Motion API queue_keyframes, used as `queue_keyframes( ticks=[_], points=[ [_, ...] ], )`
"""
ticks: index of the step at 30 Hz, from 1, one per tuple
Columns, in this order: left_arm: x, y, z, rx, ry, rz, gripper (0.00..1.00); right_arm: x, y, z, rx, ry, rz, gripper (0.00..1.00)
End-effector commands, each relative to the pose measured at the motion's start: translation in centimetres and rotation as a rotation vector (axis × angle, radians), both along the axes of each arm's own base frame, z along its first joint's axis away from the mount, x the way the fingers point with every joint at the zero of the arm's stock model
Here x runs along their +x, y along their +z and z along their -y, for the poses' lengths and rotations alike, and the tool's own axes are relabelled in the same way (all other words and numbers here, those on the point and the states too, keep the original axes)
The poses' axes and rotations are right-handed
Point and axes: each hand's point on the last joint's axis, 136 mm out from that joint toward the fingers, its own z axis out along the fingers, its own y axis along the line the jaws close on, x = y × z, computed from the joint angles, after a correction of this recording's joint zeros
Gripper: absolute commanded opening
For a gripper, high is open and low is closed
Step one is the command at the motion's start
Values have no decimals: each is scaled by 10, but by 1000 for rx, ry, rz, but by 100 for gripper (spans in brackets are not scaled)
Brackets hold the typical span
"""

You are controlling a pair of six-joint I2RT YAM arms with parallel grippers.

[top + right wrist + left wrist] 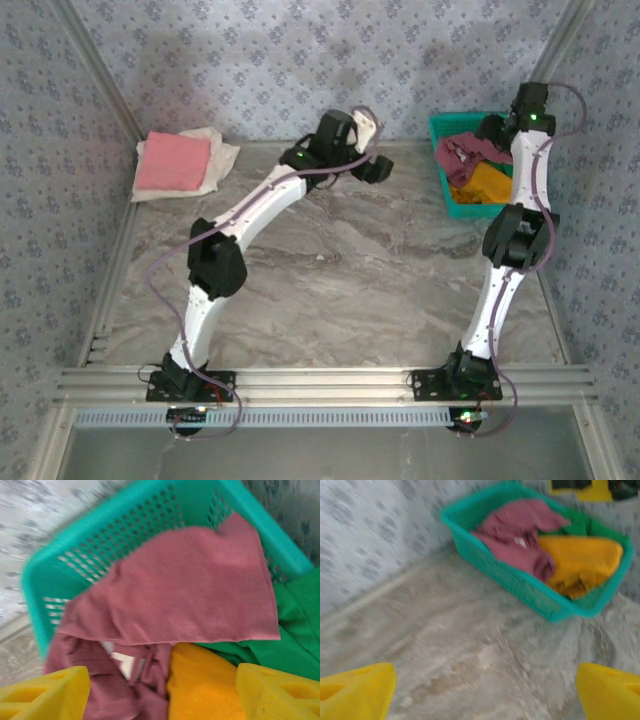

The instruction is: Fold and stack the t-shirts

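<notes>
Top external: pink tee (172, 163) folded on cream tee (222, 156), counter's (350, 250) far-left corner; maroon tee (460, 152), orange tee (482, 183) wait in basket (520, 587). Left claw (484, 692), right claw (162, 695) gape empty.

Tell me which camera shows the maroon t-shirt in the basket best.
The right wrist view: the maroon t-shirt lies close up, its folds clear, inside the teal basket. The left wrist view shows it smaller and blurred. The top external view gives just a small patch in the basket.
</notes>
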Motion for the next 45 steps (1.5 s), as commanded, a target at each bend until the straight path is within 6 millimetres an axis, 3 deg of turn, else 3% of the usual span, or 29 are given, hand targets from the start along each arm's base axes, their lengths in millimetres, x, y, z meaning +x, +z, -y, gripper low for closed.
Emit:
queue_keyframes(
  ticks=[1, 5, 10, 14, 18, 20, 21, 24, 27, 36, 41, 45],
  points=[
    [-6, 13, 2, 0, -31, -3, 93, 1, -13, -20, 102, 78, -30, 80],
    [-13, -8, 11, 19, -45, -23, 93, 22, -37, -28, 114, 135, -3, 80],
    [-18, -32, 11, 27, -33, -70, 93, 42, -71, -25, 126, 124, 2, 72],
    [-24, -35, 6, 19, -20, -76, 93, 55, -87, -24, 136, 116, 25, 47],
    [-27, -31, -4, 19, 1, -54, 93, 59, -76, -31, 121, 128, 45, 26],
    [-29, -23, -8, 9, 13, -38, 93, 60, -60, -37, 105, 143, 67, 13],
    [-31, -28, -11, 16, 20, -44, 93, 60, -49, -39, 97, 144, 83, 10],
    [-32, -20, -20, -4, 57, -15, 93, 56, -8, -45, 59, 152, 138, 8],
    [-34, -7, -28, -31, 82, 23, 93, 50, 39, -51, -7, 157, 202, 0],
    [-39, 16, -49, -58, 147, 82, 93, 22, 147, -71, -148, 179, 354, 0],
    [-50, 49, -74, -128, 200, 160, 93, -12, 218, -107, -225, 247, 454, 0],
    [-66, 77, -104, -177, 236, 233, 94, -57, 275, -153, -283, 326, 537, 0]
  ],
)
